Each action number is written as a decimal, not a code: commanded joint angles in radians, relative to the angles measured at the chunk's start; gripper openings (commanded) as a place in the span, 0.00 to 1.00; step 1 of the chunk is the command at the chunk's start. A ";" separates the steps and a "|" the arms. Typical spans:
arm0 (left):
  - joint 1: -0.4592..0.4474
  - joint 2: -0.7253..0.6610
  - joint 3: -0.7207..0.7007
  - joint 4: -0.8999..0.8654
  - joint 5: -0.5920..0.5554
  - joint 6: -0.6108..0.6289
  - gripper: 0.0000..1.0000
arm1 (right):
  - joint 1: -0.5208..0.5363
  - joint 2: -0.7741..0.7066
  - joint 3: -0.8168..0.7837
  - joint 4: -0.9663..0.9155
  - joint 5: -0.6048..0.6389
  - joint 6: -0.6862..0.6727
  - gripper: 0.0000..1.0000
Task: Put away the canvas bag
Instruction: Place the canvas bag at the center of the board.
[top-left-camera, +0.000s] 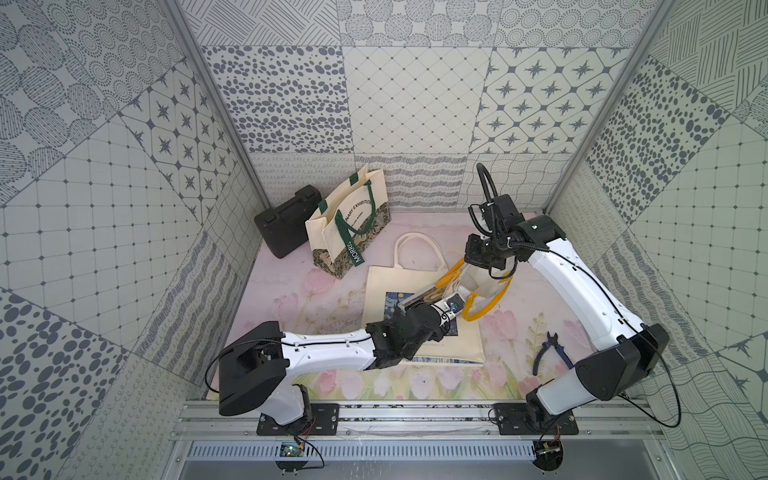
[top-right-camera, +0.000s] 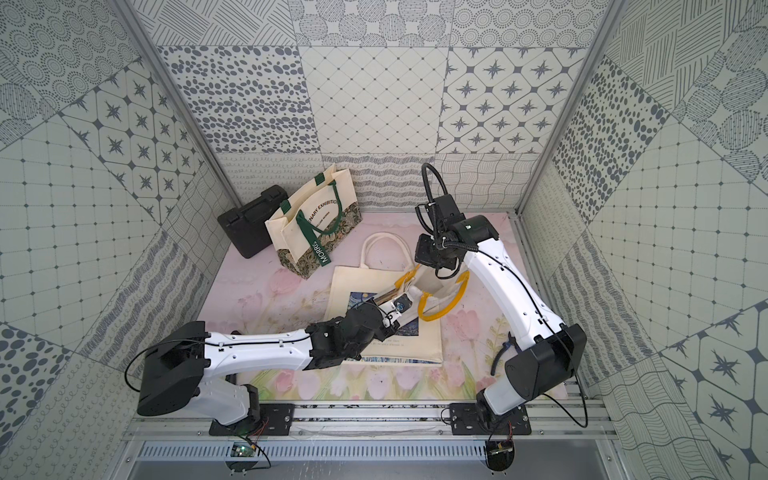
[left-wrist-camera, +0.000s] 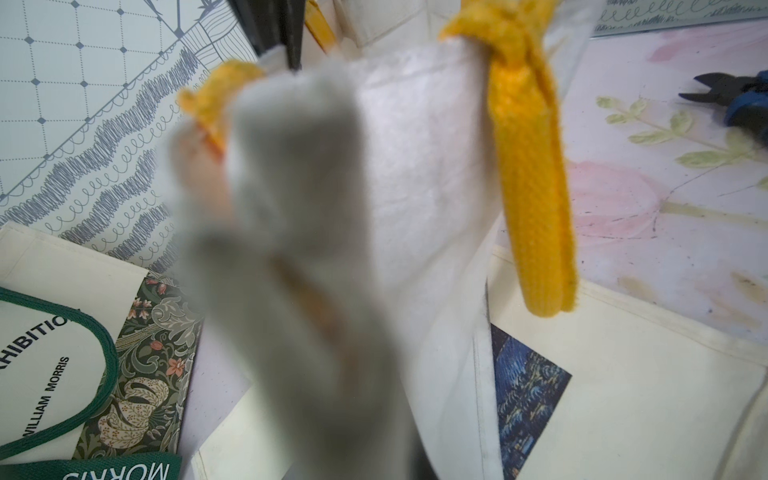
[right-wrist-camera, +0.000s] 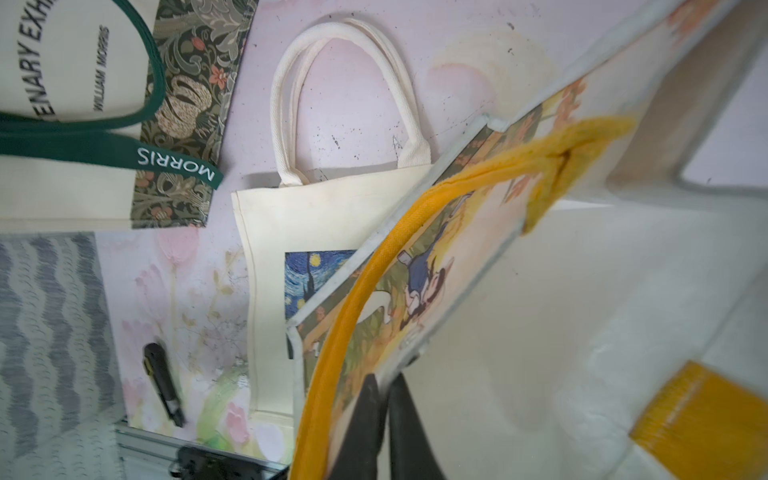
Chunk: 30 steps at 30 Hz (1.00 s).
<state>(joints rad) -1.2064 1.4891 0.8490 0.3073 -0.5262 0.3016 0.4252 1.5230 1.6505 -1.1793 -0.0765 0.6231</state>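
The cream canvas bag (top-left-camera: 386, 291) (top-right-camera: 353, 286) with a blue night-sky print lies flat on the table, its handles toward the back wall; it also shows in the wrist views (right-wrist-camera: 324, 216) (left-wrist-camera: 623, 374). Above its right part a white yellow-handled bag (top-left-camera: 486, 286) (top-right-camera: 436, 282) (right-wrist-camera: 540, 311) (left-wrist-camera: 415, 166) is held up, mouth spread. My left gripper (top-left-camera: 409, 302) (top-right-camera: 380, 298) is shut on that bag's near rim; blurred fabric hides its jaws in the left wrist view. My right gripper (right-wrist-camera: 386, 380) is shut on the opposite rim, under its wrist (top-left-camera: 478, 253).
A standing Morris tote (top-left-camera: 349, 224) (top-right-camera: 311, 232) and a black case (top-left-camera: 284, 220) are at the back left. Blue-handled pliers (top-left-camera: 550, 349) (left-wrist-camera: 731, 95) lie by the right arm. A black utility knife (right-wrist-camera: 162, 382) lies on the floral mat (top-left-camera: 291, 299).
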 joint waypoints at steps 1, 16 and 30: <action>0.001 -0.015 -0.010 -0.003 -0.083 0.016 0.00 | -0.020 -0.054 -0.035 -0.005 -0.011 -0.021 0.00; 0.067 -0.108 -0.064 -0.028 0.057 -0.160 0.00 | -0.063 -0.144 -0.183 -0.001 -0.075 -0.036 0.00; 0.066 -0.105 -0.083 -0.013 0.070 -0.161 0.00 | -0.090 -0.179 -0.136 -0.088 -0.083 -0.126 0.37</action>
<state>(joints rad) -1.1561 1.3926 0.7811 0.2756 -0.4271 0.1631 0.3523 1.3594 1.4815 -1.2243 -0.1719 0.5400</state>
